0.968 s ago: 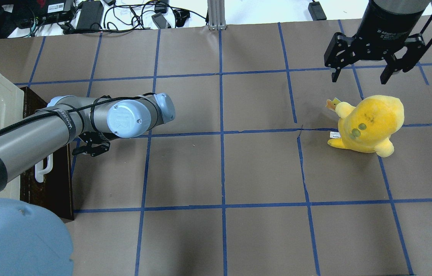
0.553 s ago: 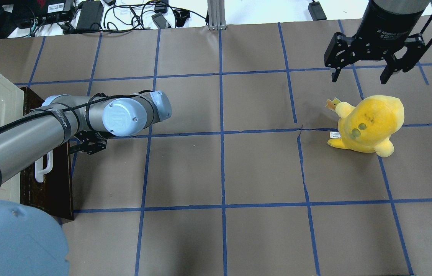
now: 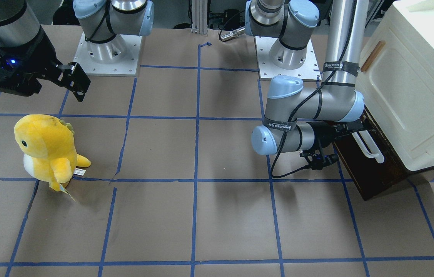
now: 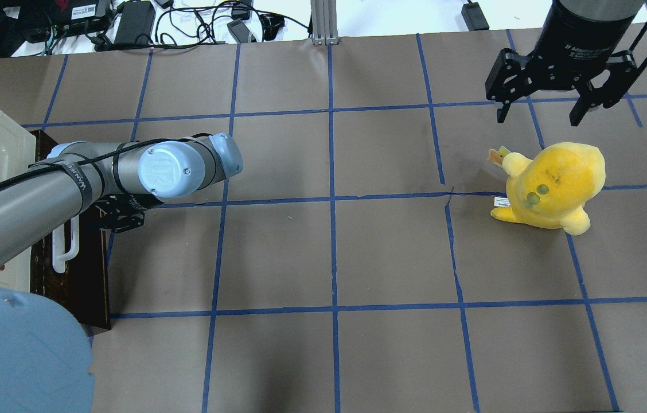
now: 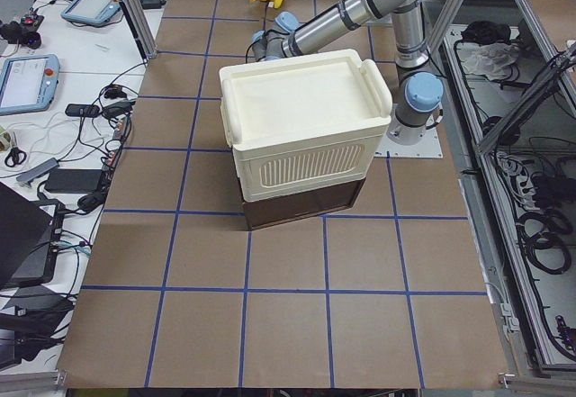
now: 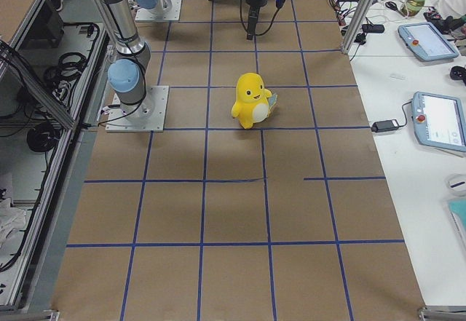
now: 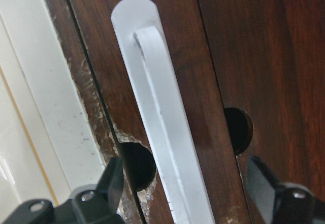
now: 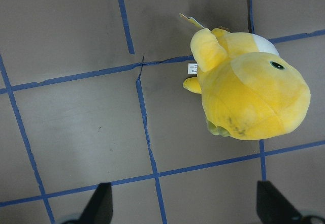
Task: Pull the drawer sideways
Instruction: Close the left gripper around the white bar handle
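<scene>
Here's the drawer point(image 4: 74, 275), at the counter's point(image 4: 392, 246) far end on the robot's left, its dark brown front tucked close under the big cream cabinet point(image 3: 413, 96). The long white bar handle point(image 4: 65, 249) runs along that front, and in the front-facing view it sits just off the cabinet's lower edge.

And the left tool point(image 7: 185, 183) is right there at the handle! Through the left wrist camera the bar passes straight up between the two fingers point(image 7: 110, 181), one on either side, with a gap of dark wood showing on both sides. So the tool is spread wide, straddling the bar and not pinching it. From overhead the tool is mostly tucked under the left arm's point(image 4: 168, 169) grey wrist joints, which reach low across the counter toward the drawer front.

Over on the other side, well away from all this, the right tool point(image 4: 537, 117) hangs above the counter with its black fingers spread apart and nothing between them. Just below it in the overhead view stands a yellow plush toy point(image 4: 553, 183), upright on the brown paper beside a crossing of blue tape lines, a small white tag at its base. The right wrist camera looks straight down on that toy, with the two fingertips at the bottom corners of its view, wide apart.
</scene>
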Robot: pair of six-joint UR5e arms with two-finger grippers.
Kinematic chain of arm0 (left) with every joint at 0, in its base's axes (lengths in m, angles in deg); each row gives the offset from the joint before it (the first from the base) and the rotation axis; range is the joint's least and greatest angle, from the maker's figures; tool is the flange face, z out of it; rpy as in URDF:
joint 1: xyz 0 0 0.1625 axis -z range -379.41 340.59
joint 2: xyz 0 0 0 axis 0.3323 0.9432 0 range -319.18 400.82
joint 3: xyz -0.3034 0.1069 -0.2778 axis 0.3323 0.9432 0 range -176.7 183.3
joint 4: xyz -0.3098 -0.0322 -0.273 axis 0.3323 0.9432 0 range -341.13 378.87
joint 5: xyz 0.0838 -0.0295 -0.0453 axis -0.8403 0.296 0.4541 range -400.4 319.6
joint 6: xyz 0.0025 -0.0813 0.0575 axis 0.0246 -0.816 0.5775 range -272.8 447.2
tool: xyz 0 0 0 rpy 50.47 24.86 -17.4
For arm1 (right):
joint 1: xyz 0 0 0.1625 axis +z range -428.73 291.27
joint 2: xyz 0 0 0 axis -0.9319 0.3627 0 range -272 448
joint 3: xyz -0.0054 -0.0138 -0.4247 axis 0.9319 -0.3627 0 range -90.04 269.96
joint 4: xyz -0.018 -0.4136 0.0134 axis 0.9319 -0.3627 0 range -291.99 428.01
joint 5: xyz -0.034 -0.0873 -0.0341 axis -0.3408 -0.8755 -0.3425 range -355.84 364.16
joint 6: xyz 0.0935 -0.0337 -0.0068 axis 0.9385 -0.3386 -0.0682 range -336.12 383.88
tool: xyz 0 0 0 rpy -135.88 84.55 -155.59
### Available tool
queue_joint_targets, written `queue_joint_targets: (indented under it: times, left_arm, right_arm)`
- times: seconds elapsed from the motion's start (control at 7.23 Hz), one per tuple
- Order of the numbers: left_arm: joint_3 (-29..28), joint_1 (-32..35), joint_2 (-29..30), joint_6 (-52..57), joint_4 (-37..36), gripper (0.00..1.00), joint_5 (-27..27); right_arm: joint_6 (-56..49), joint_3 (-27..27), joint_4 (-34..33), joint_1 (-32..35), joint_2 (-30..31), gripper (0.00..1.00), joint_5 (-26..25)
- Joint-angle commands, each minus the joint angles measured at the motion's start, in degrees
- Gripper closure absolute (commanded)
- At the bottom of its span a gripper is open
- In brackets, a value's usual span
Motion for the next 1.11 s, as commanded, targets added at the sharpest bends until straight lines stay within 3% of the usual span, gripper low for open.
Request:
queue_joint_targets:
  times: [0.0, 0.41, 0.97]
  left_arm:
    - [-0.24, 0.01, 0.54, -0.36, 0.06, 0.64, -0.17]
    - [-0.42, 0.36, 0.38, -0.28, 0.06, 0.82, -1.58]
    - [-1.03, 3.60, 0.81, -0.01, -0.02, 0.80, -2.20]
  right_arm:
    - [0.00, 0.00, 0.05, 0.00, 0.00, 0.00, 0.00]
    - [0.00, 0.00, 0.05, 0.00, 0.00, 0.00, 0.00]
    - [0.00, 0.00, -0.04, 0.00, 0.00, 0.00, 0.00]
